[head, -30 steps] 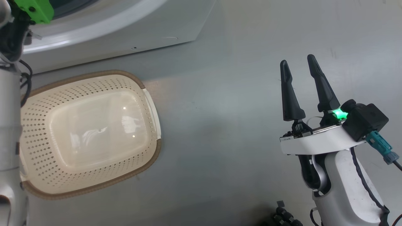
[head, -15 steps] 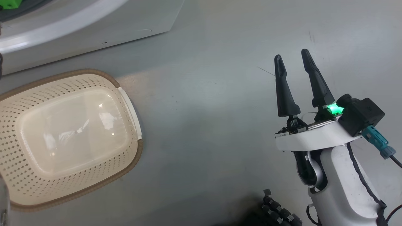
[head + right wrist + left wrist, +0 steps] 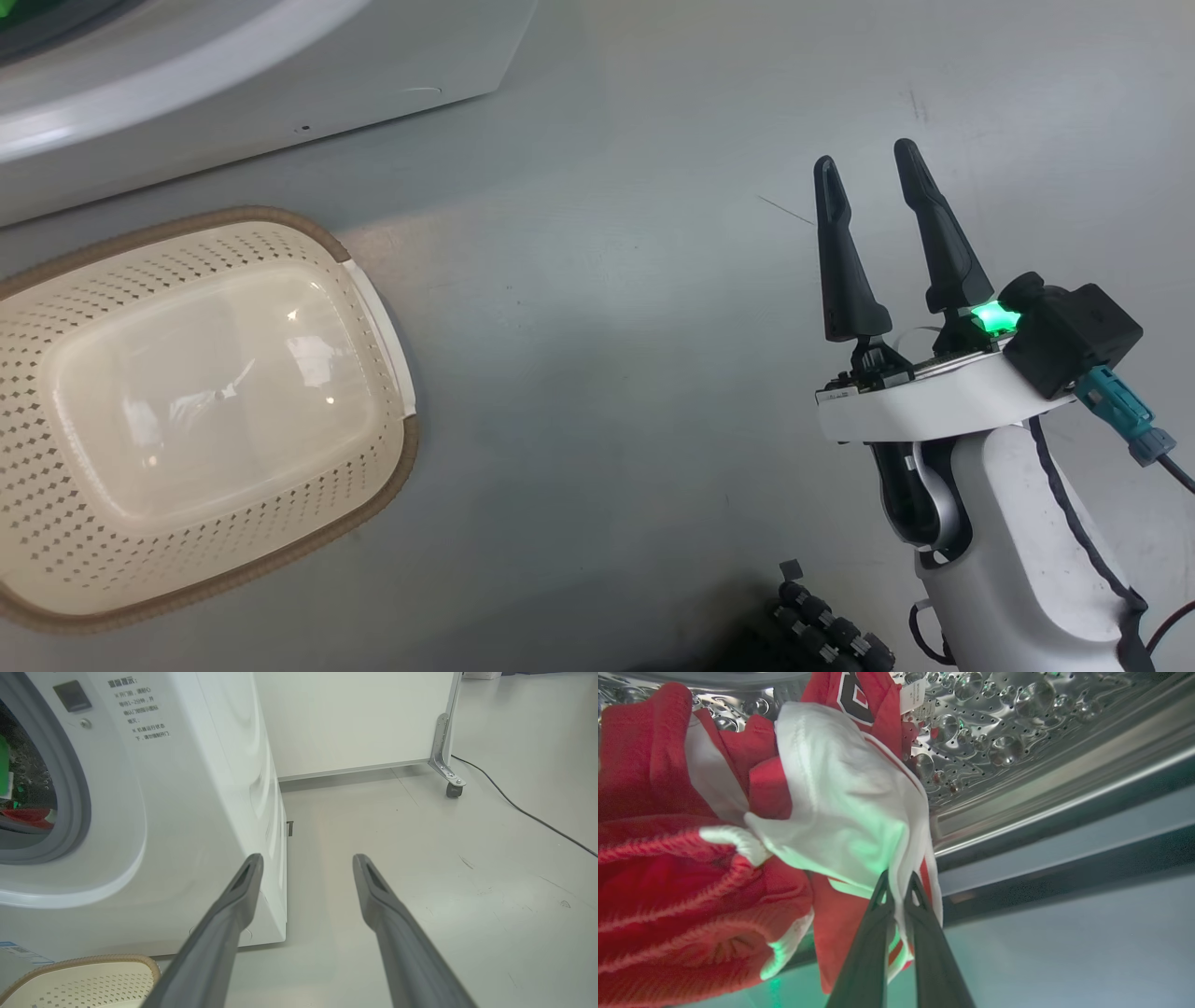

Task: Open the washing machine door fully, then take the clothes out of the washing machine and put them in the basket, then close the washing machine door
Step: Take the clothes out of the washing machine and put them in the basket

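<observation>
In the left wrist view my left gripper (image 3: 899, 882) is inside the perforated steel drum (image 3: 994, 728), shut on a white and red fold of the clothes (image 3: 691, 858). The red pile lies to the left of the fingers. The white washing machine (image 3: 187, 812) stands at the left of the right wrist view, with a strip of red clothes (image 3: 28, 814) inside its grey gasket; its base (image 3: 233, 103) crosses the top left of the head view. The cream basket (image 3: 392, 485) sits empty on the floor in front of it. My right gripper (image 3: 864, 159) hovers open over bare floor. The washing machine door is out of view.
A white panel on a metal bracket with a caster (image 3: 453, 788) stands behind the machine, and a black cable (image 3: 528, 816) runs across the floor at right. A dark ribbed part (image 3: 822, 625) sits at the bottom edge of the head view. The basket's corner (image 3: 84, 980) lies at the lower left of the right wrist view.
The head camera has swung, so the basket and machine sit further left in the picture and my left forearm has left it. The right gripper stays open and barely moves.
</observation>
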Robot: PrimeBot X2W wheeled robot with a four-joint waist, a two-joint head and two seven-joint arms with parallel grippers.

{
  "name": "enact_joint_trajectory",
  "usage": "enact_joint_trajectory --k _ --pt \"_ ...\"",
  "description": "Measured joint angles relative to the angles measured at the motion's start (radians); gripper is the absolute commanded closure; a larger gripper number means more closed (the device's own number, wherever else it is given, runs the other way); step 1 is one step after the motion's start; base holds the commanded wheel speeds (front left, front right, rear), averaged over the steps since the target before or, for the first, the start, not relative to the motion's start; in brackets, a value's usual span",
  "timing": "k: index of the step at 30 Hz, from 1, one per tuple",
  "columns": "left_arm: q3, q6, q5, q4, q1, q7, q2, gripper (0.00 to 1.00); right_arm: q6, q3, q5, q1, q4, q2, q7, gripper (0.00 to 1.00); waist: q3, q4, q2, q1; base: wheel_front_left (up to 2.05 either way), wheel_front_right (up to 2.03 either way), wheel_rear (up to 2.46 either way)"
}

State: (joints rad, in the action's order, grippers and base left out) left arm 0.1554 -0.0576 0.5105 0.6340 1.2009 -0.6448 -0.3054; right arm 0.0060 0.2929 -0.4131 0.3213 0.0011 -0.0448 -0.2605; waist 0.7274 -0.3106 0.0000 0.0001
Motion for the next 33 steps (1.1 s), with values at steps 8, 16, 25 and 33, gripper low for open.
enact_joint_trajectory --k 8,16,25,33 --pt "0.004 -0.007 -0.005 0.005 0.002 0.052 0.006 1.0 0.0 -0.014 0.006 0.005 0.003 0.0 0.0 0.0 -0.002 0.011 0.0 0.0 0.0 0.0 0.0" --pt "-0.002 -0.036 0.003 -0.026 0.0 0.177 0.014 1.0 0.0 -0.039 0.031 0.006 0.011 0.0 0.0 0.0 -0.02 0.04 0.0 0.0 0.0 0.0 0.0" --pt "0.0 -0.054 0.013 -0.107 -0.035 0.354 0.03 1.0 0.002 -0.068 0.07 0.006 0.023 0.0 0.0 0.0 -0.051 0.081 0.0 -0.0001 0.0 0.0 0.0" --pt "0.012 -0.058 0.001 -0.175 -0.15 0.524 0.06 1.0 0.014 -0.091 0.11 -0.001 0.041 -0.001 0.0 0.0 -0.097 0.122 0.0 -0.0001 0.0 0.0 0.0"
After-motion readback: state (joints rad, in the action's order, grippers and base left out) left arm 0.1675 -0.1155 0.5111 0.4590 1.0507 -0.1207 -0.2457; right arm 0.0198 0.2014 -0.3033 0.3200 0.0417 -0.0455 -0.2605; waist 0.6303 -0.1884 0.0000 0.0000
